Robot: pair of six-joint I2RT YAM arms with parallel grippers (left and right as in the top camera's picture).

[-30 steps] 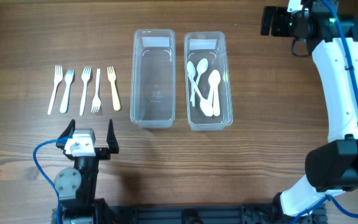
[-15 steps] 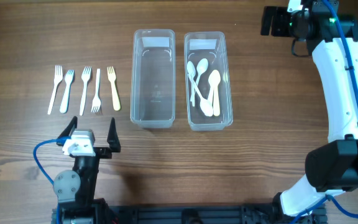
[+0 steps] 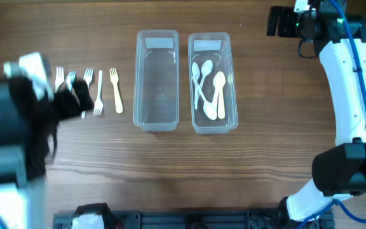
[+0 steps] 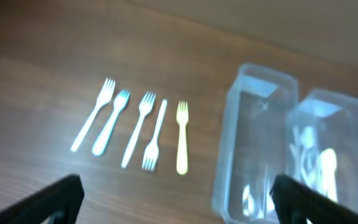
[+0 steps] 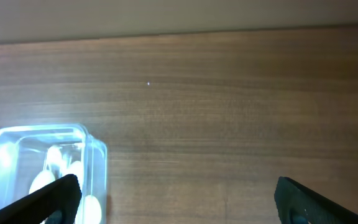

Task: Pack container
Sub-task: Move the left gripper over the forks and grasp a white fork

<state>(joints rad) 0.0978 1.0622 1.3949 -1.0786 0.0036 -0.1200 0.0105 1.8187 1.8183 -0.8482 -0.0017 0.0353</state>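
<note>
Several white plastic forks (image 3: 99,92) and one cream fork (image 3: 115,90) lie in a row left of an empty clear container (image 3: 157,79). A second clear container (image 3: 232,83) beside it holds white spoons (image 3: 211,89). My left arm is blurred and raised over the left end of the fork row. Its gripper (image 4: 179,199) is open and empty, and the forks (image 4: 143,124) and both containers (image 4: 253,143) lie ahead of it. My right gripper (image 5: 179,202) is open and empty at the far right (image 3: 278,22), with the spoon container (image 5: 42,140) at its lower left.
Bare wooden table (image 3: 265,140) surrounds the containers. The right arm (image 3: 348,83) runs along the right side. The arm bases stand at the front edge.
My left arm has swung up from the front edge and left, now blurred above the leftmost forks. The right arm, forks and containers have not moved.
</note>
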